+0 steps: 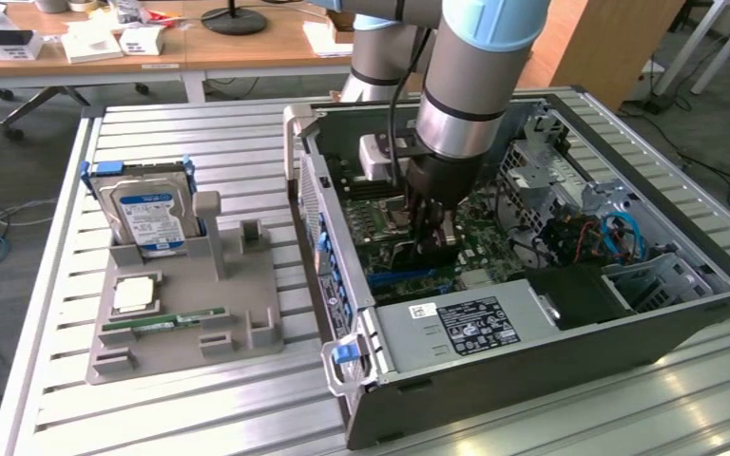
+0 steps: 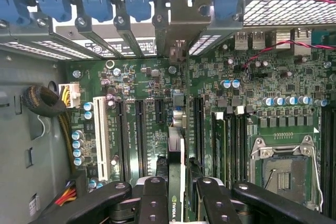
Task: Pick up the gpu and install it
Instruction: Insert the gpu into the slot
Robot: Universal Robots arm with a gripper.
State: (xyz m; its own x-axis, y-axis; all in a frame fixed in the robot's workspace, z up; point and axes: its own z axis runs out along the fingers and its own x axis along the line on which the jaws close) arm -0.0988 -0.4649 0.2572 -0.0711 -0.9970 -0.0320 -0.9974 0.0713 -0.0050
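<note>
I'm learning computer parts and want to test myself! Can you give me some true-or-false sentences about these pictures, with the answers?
1. The end effector grips the gpu inside the open computer case. True.
2. The hard drive lies flat inside the computer case. False: it stands upright in the gray holder, outside the case.
3. The memory stick lies in the gray holder. True.
4. The hard drive's label is red. False: it is blue.
</note>
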